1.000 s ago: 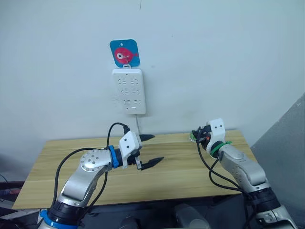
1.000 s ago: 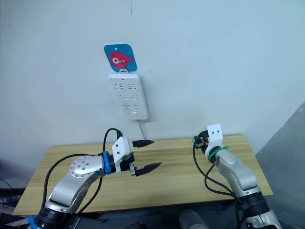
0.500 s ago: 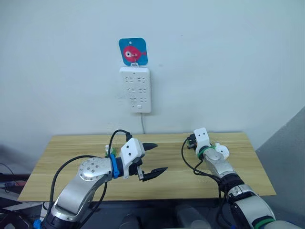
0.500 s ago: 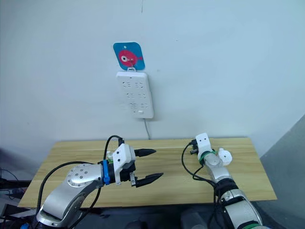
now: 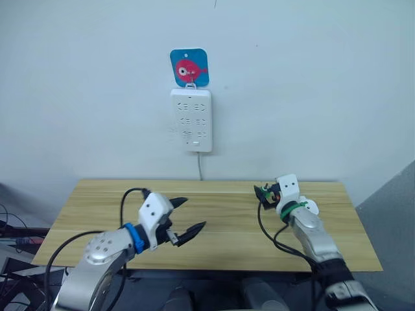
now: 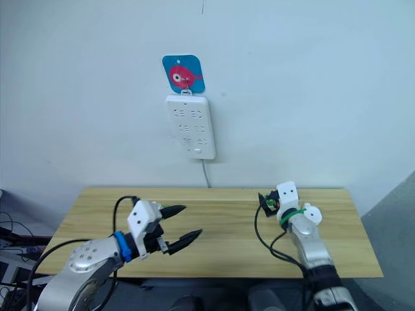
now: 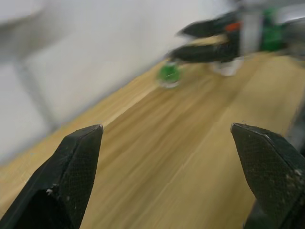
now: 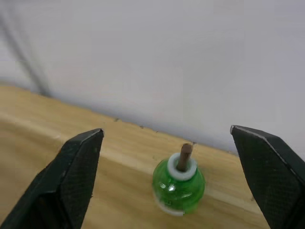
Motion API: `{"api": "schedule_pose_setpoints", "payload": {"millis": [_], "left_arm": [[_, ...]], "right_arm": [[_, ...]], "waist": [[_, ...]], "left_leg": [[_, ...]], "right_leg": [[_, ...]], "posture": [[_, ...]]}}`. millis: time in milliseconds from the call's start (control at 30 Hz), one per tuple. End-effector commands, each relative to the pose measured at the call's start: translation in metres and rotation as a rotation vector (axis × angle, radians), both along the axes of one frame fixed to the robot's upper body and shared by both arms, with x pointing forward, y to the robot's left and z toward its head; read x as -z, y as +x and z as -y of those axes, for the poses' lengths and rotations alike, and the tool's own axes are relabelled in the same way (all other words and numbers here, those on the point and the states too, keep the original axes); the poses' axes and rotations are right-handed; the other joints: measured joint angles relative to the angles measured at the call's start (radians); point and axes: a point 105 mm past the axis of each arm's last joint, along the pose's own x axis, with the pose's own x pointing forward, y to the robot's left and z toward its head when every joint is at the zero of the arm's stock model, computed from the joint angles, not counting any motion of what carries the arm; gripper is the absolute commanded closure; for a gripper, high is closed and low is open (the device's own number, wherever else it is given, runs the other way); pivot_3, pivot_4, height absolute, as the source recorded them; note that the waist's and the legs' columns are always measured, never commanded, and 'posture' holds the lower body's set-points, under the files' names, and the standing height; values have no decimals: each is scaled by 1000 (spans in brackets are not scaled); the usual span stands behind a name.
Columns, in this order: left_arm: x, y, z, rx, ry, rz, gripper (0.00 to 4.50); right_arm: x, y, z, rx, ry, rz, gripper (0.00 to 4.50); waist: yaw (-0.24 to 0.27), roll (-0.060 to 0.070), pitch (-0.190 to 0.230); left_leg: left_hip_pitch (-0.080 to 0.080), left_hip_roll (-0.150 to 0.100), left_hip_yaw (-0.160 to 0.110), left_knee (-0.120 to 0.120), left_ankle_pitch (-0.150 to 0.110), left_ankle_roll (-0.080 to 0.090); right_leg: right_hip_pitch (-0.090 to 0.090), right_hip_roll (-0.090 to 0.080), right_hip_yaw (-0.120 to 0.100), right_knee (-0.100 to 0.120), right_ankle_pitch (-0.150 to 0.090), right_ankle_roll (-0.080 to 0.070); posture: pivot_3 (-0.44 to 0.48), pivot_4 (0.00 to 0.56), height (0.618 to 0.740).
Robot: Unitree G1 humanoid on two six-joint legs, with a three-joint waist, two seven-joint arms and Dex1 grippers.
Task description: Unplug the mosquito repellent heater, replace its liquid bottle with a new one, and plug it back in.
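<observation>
Since a second ago the left hand [image 5: 184, 216] has drawn back toward the near left of the bench [image 5: 220, 249], fingers spread wide and empty. Right hand [image 8: 171, 157], also spread apart, faces a green liquid bottle [image 8: 178, 187] standing upright by the wall. White mosquito repellent heater [image 5: 310, 207] lies just beside the right wrist.
</observation>
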Motion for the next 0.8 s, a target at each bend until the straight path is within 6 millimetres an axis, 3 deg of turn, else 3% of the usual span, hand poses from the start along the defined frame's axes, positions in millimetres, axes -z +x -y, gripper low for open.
{"api": "schedule_pose_setpoints", "payload": {"millis": [33, 200, 333, 533, 800], "left_arm": [[12, 7, -43, -252, 5, 9, 0], [40, 8, -85, -427, 51, -33, 0], [60, 20, -106, -479, 97, -55, 0], [70, 50, -115, -464, 125, -57, 0], [84, 74, -103, -365, 155, -100, 0]], "right_arm": [[-35, -35, -29, -312, -68, 38, 26], [-48, -62, -39, -488, -125, -40, 26], [-55, -83, -51, -618, -168, -98, 26], [-60, -103, -60, -699, -213, -127, 26], [-69, -113, -63, -716, -229, -139, 26]], "waist": [[0, 0, 6], [0, -12, 16], [6, -16, 25], [16, -22, 43], [14, -23, 71]], "left_leg": [[0, 0, 0, 0, 0, 0], [1, 0, 1, 1, 0, 0], [0, -1, 1, 1, 0, 0], [-3, -1, 1, 1, 0, -1], [-5, 0, 1, 0, -1, -2]], "right_leg": [[0, 0, 0, 0, 0, 0], [0, 0, 1, 0, -2, -3], [-1, -1, 1, -1, -2, -3], [-3, -1, 0, -1, -1, -2], [-4, -1, -1, -2, 0, -1]], "posture": [[-123, 114, 733], [-137, 126, 733], [-148, 138, 733], [-186, 166, 733], [-236, 204, 733]]}}
